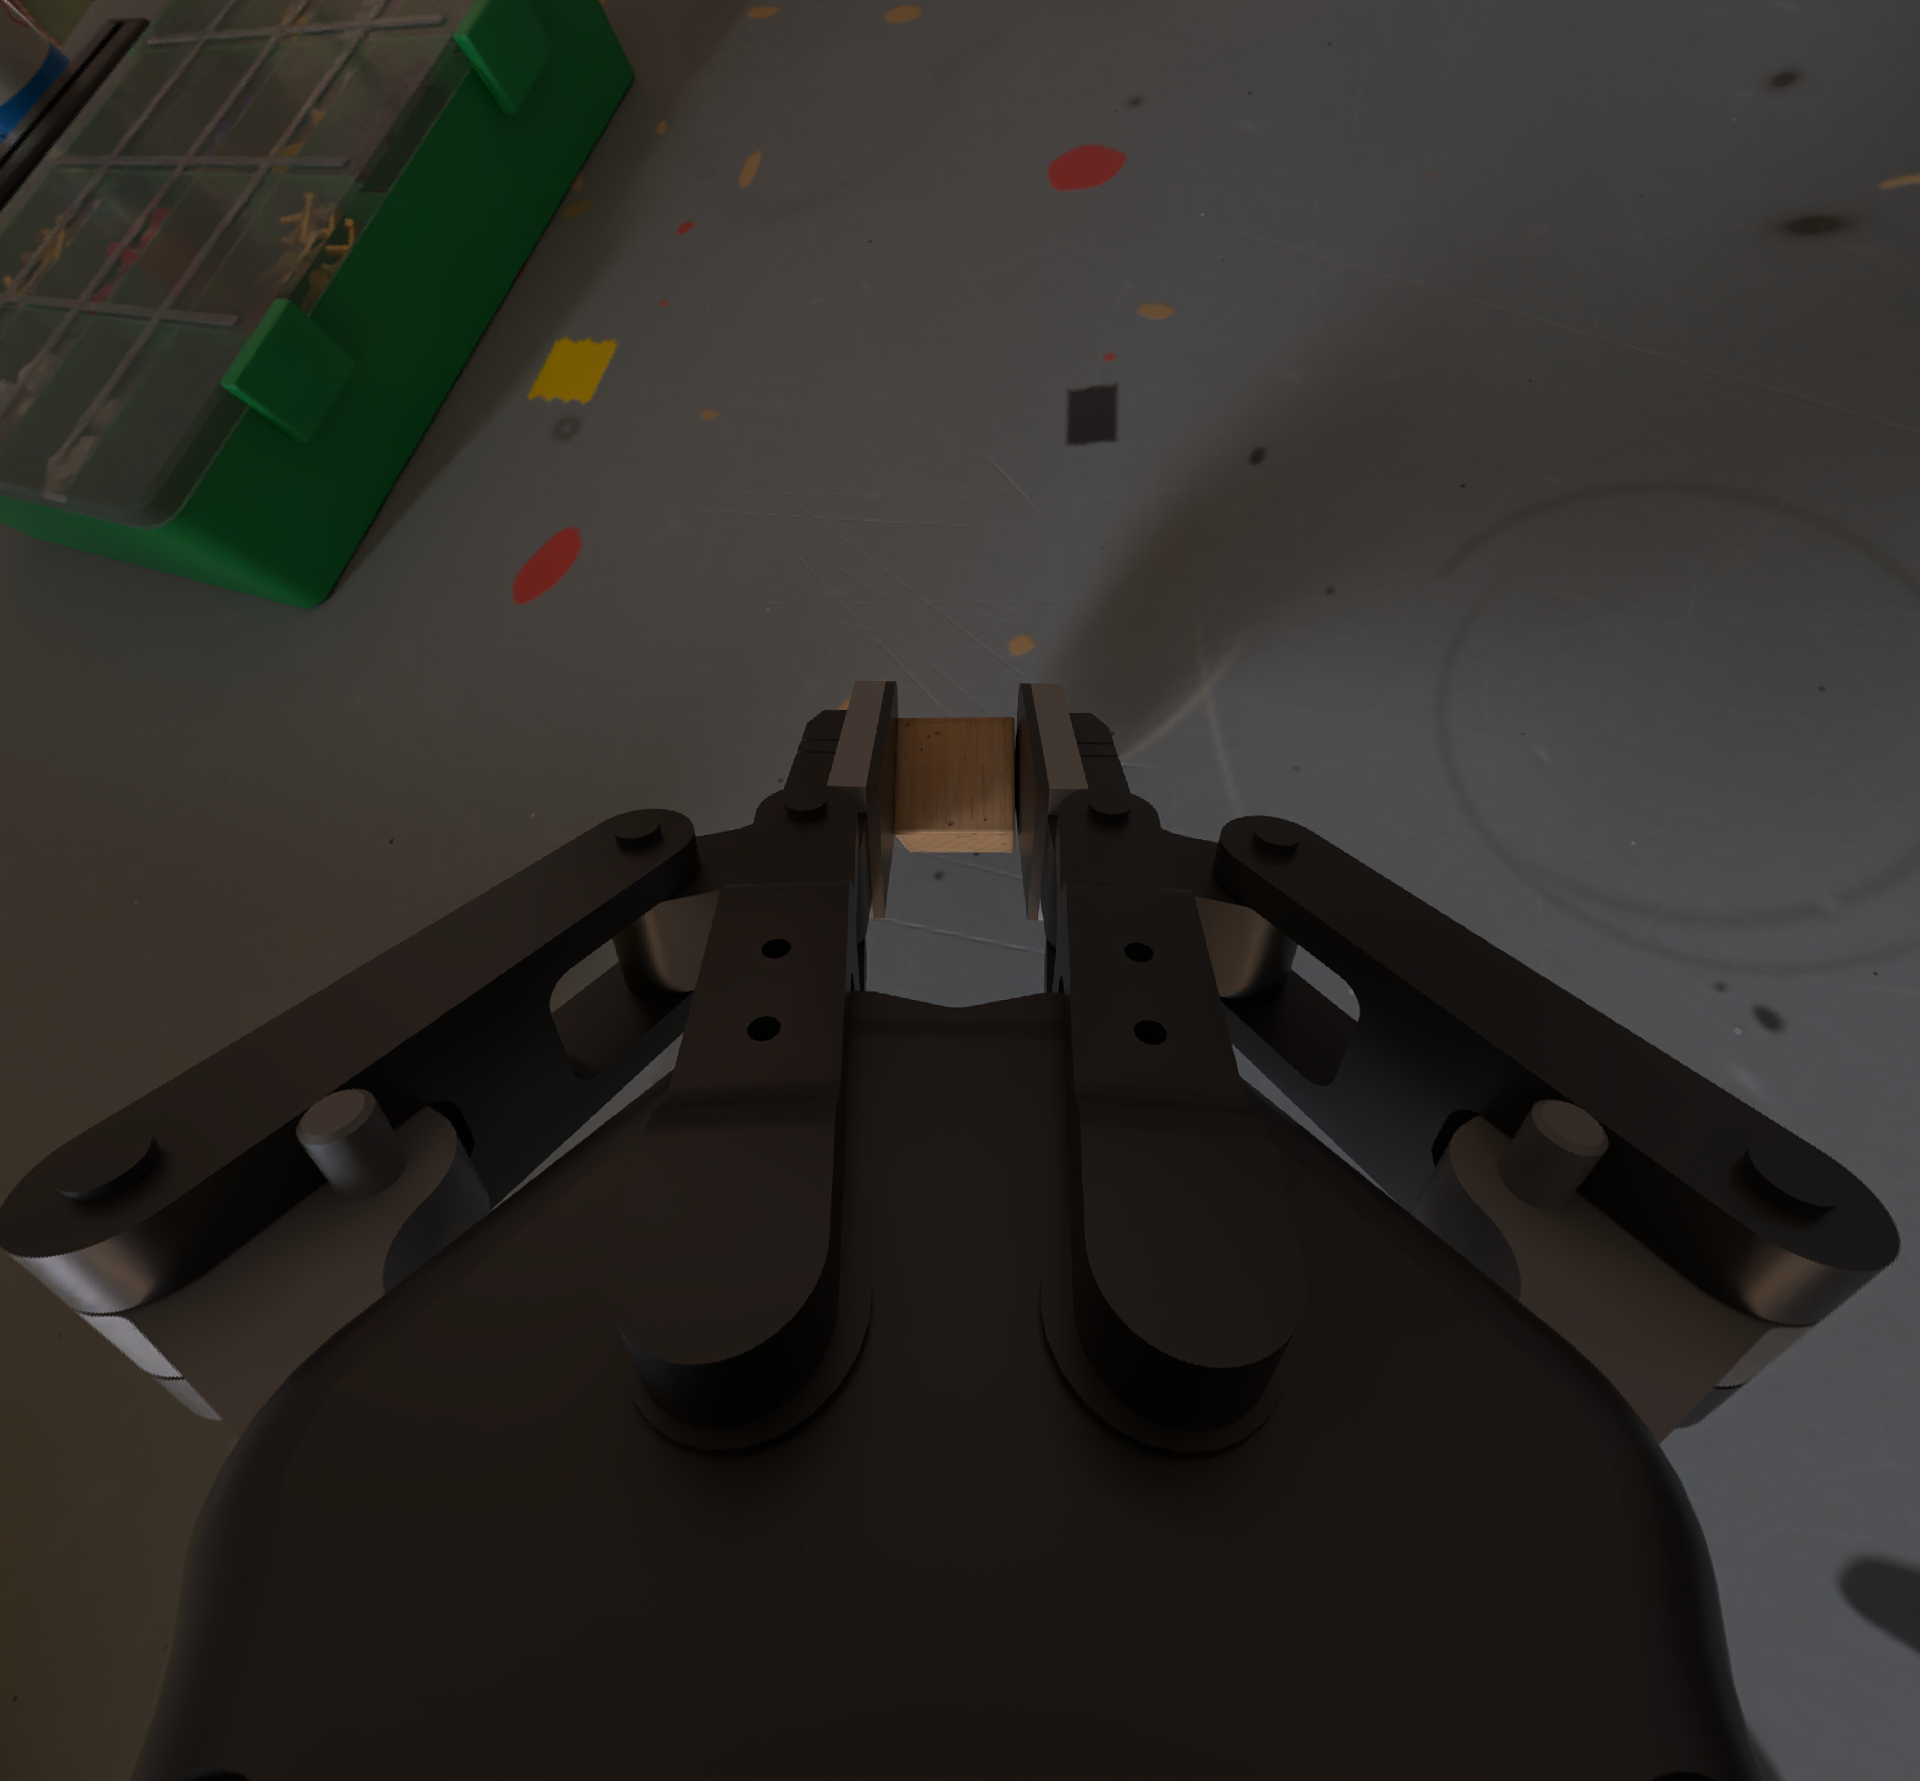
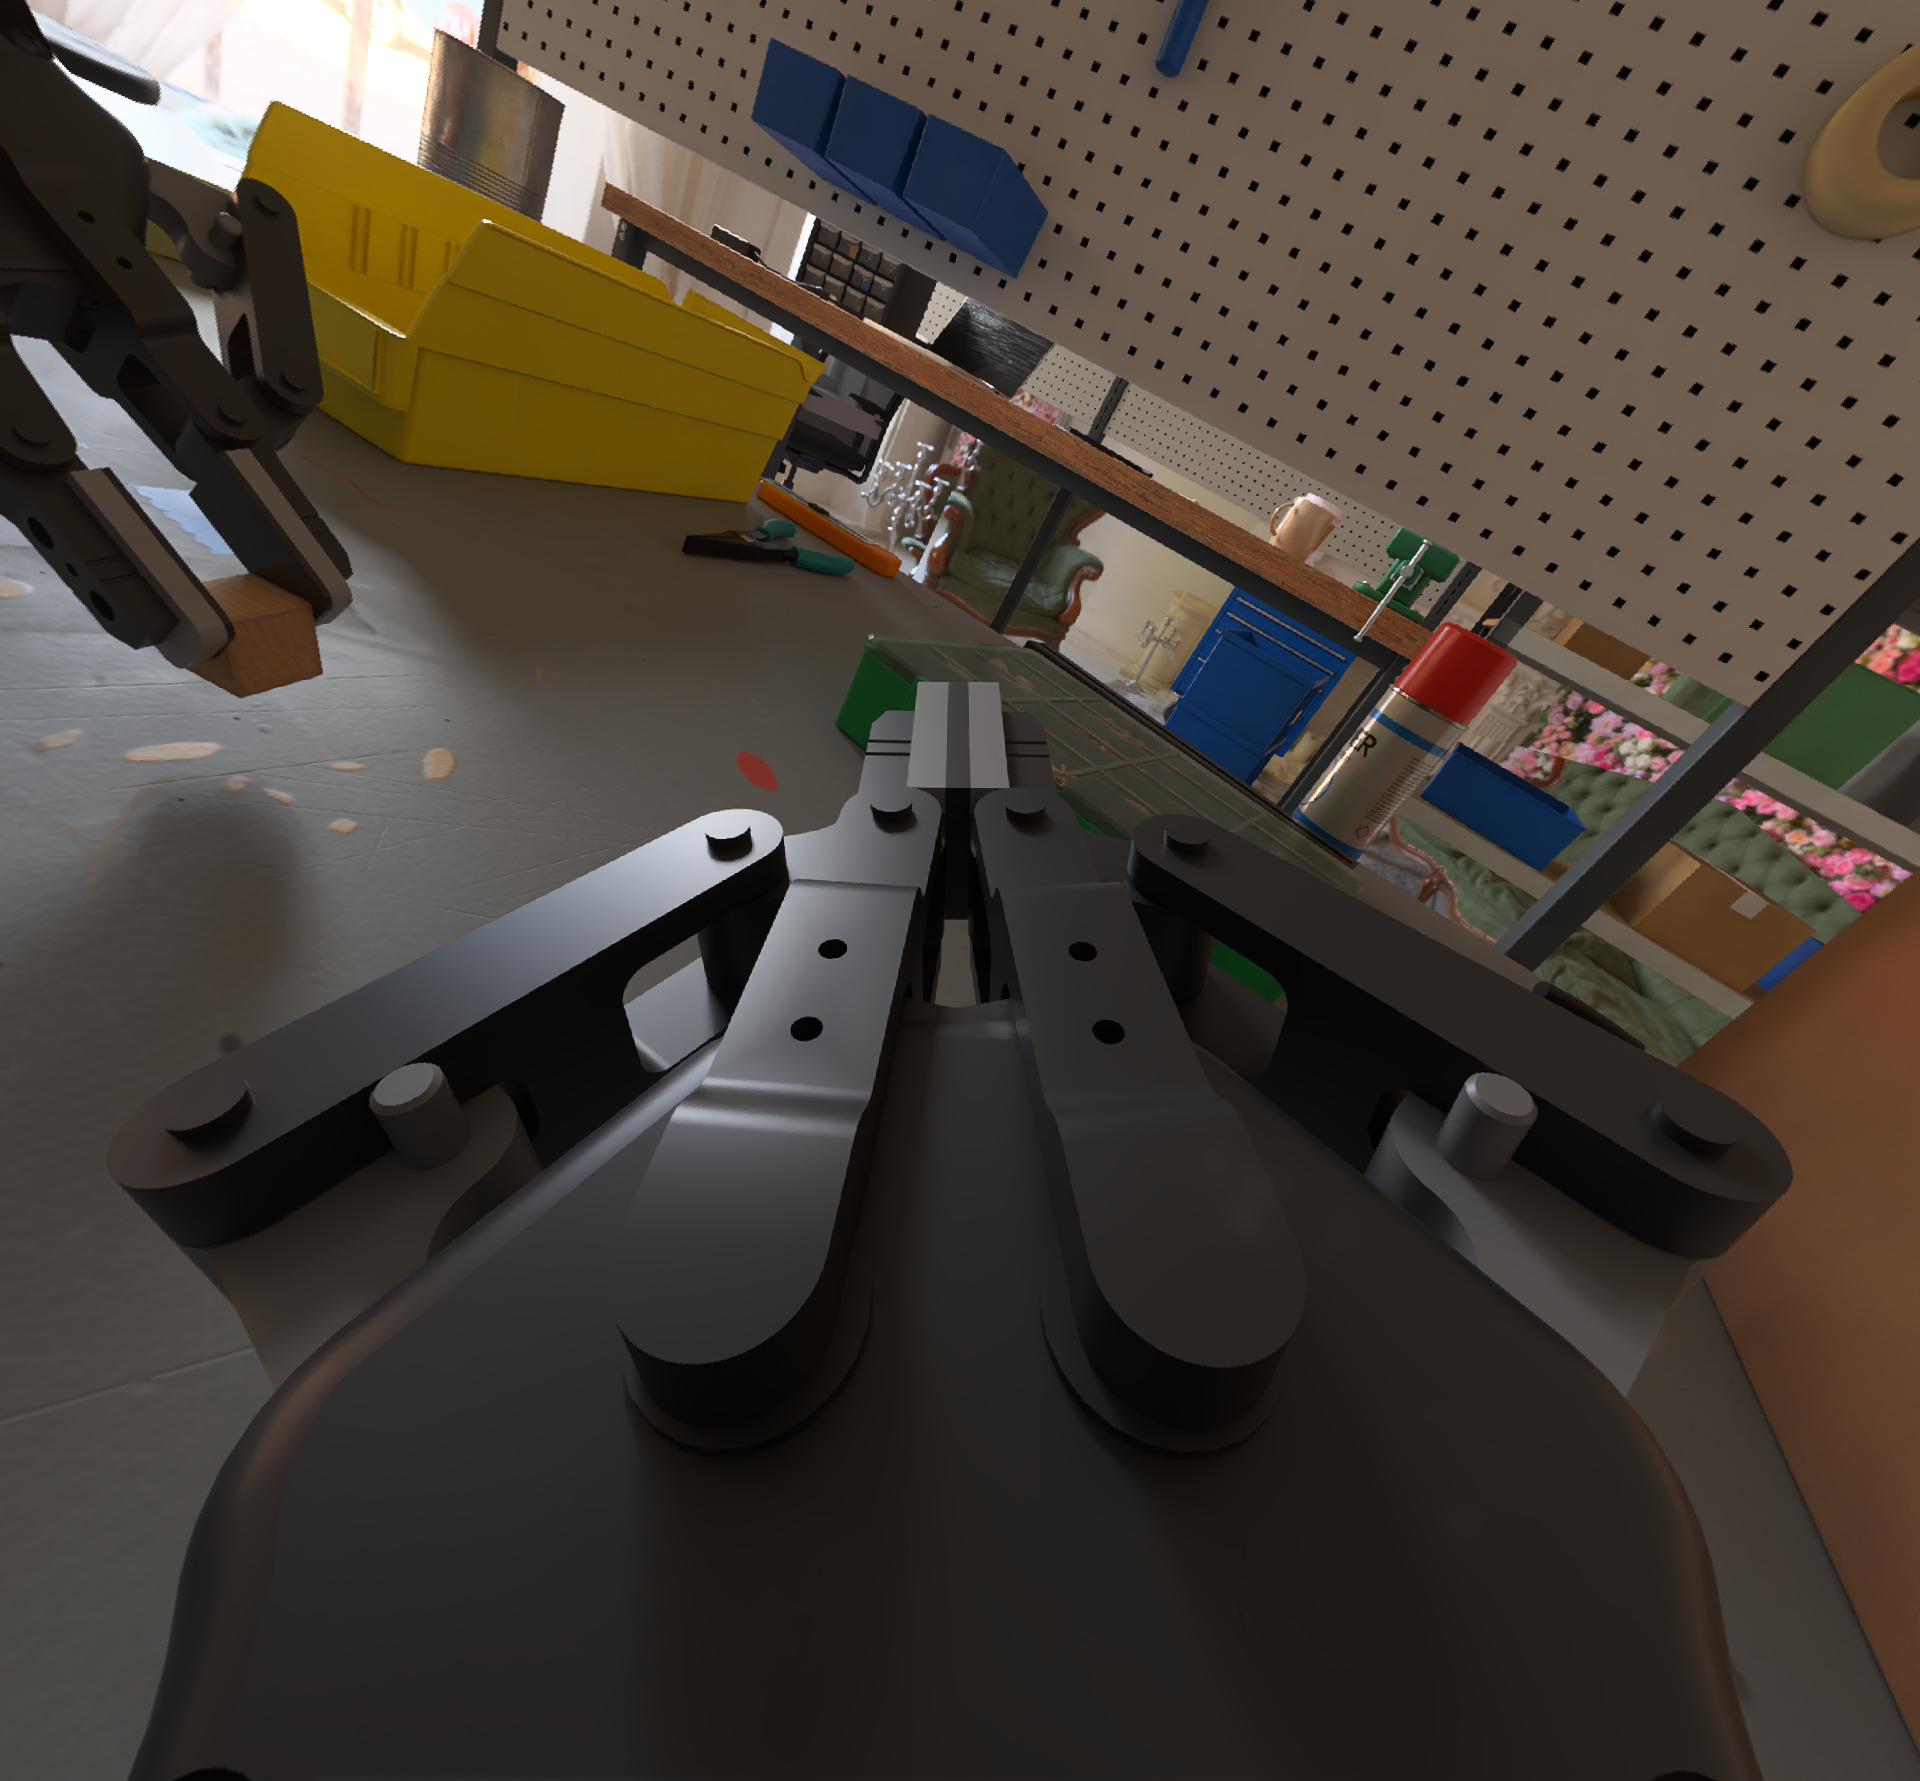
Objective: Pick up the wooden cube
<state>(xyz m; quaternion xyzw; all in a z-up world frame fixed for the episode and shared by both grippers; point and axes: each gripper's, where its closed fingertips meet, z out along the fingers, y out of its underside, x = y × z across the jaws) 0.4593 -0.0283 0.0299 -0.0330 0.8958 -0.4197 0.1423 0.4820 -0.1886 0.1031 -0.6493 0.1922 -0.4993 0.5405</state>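
Note:
The wooden cube [image 1: 954, 784] is small and light brown. My left gripper [image 1: 956, 744] is shut on the wooden cube, with a pad pressed on each side. In the right wrist view the left gripper [image 2: 249, 588] holds the cube [image 2: 265, 645] just above the grey table at the far left. My right gripper [image 2: 958, 734] is shut and empty, its pads pressed together, low over the table and well right of the cube.
A green parts box with a clear lid [image 1: 260, 277] lies at the upper left; it also shows past my right fingertips [image 2: 883, 692]. Yellow bins [image 2: 540, 360], a spray can [image 2: 1403, 744], hand tools [image 2: 779, 552] and a pegboard [image 2: 1455, 225] stand beyond. The grey table [image 1: 1351, 381] carries paint spots.

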